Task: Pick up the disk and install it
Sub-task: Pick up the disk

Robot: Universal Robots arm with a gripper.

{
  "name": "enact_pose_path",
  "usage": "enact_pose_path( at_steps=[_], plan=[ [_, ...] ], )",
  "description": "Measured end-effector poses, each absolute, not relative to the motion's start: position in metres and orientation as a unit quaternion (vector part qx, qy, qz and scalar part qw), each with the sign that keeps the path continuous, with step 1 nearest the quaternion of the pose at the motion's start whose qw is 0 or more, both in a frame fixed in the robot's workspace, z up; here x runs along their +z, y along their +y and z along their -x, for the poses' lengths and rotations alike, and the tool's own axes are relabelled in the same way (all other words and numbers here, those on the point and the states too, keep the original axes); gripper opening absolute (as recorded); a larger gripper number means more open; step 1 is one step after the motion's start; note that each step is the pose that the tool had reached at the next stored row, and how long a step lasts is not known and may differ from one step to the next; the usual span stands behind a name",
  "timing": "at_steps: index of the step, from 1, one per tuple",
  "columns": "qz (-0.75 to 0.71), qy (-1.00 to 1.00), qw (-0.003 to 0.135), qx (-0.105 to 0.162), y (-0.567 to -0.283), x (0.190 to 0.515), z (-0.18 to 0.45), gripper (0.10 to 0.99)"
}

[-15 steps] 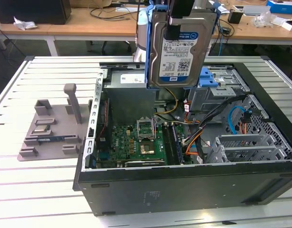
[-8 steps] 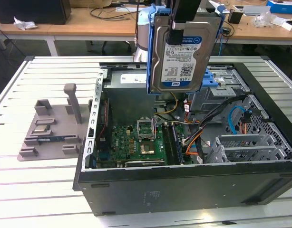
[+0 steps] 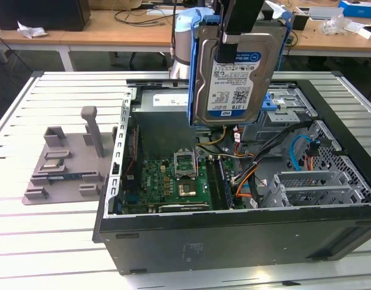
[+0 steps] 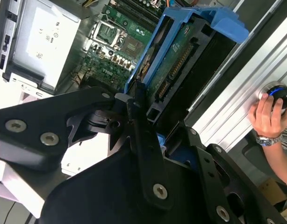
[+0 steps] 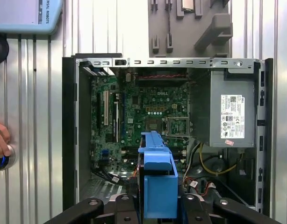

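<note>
In the exterior view the disk (image 3: 231, 72), a silver drive with a white-and-blue label in blue rails, hangs upright above the open computer case (image 3: 234, 241). My gripper (image 3: 229, 45) is shut on its upper end, one black finger lying over the label. The drive is well clear of the case's parts, over the area between the motherboard (image 3: 179, 178) and the drive bay (image 3: 282, 118). In the second wrist view the disk (image 4: 181, 60) shows edge-on between black fingers (image 4: 136, 112). Its blue carrier (image 5: 157, 182) juts out over the case in the first wrist view.
A grey power supply (image 5: 232, 112) fills one corner of the case, and loose cables (image 3: 249, 175) run beside the motherboard. A grey parts fixture (image 3: 64, 163) lies on the slatted table at the exterior view's left. A person's hand (image 4: 269, 112) rests on a round controller beside the case.
</note>
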State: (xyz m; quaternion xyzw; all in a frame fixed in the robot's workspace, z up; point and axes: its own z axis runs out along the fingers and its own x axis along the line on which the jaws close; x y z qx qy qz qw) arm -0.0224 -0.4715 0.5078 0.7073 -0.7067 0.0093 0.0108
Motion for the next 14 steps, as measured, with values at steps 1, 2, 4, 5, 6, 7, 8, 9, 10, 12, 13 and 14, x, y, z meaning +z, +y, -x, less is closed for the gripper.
enact_pose_path(
  at_steps=[1, 2, 4, 5, 6, 7, 8, 9, 10, 12, 13, 14],
  plan=[
    [-0.707, -0.707, 0.011, 0.009, -0.473, 0.508, 0.022, 0.365],
    [-0.707, -0.707, 0.011, 0.009, -0.475, 0.508, 0.022, 0.365],
    [-0.707, -0.707, 0.011, 0.009, -0.479, 0.508, 0.022, 0.365],
    [-0.707, -0.707, 0.011, 0.009, -0.482, 0.508, 0.022, 0.365],
    [-0.707, -0.707, 0.011, 0.009, -0.484, 0.508, 0.021, 0.365],
    [-0.707, -0.707, 0.011, 0.009, -0.485, 0.508, 0.021, 0.365],
    [-0.707, -0.707, 0.011, 0.009, -0.487, 0.508, 0.021, 0.365],
    [-0.707, -0.707, 0.011, 0.009, -0.489, 0.508, 0.021, 0.365],
    [-0.707, -0.707, 0.011, 0.009, -0.491, 0.508, 0.021, 0.365],
    [-0.707, -0.707, 0.011, 0.009, -0.494, 0.508, 0.021, 0.365],
    [-0.707, -0.707, 0.011, 0.009, -0.497, 0.508, 0.02, 0.365],
    [-0.707, -0.707, 0.011, 0.009, -0.499, 0.508, 0.02, 0.365]
  ],
)
